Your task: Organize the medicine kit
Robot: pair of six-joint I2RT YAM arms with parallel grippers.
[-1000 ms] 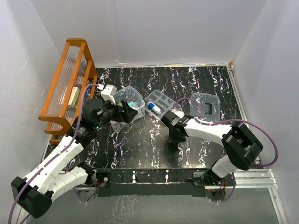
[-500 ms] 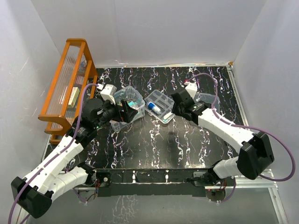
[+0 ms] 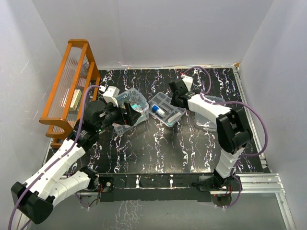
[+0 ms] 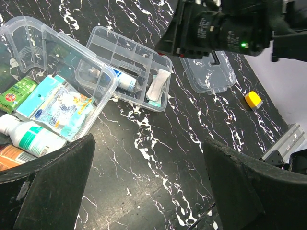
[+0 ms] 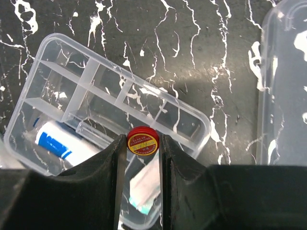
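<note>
The medicine kit lies in three parts. Its clear box holds packets and a white bottle. The clear divided tray contains a white tube with a blue label and a white sachet. The clear lid lies to the right. My right gripper hovers over the tray, shut on a small round red tin. My left gripper stands wide open beside the box, holding nothing.
An orange slatted rack stands along the left wall. A small yellow object lies on the black marbled table beyond the lid. White walls close in the back and sides.
My right arm has swung from the middle front of the table back to above the divided tray, carrying the red tin. The left arm has not moved.
</note>
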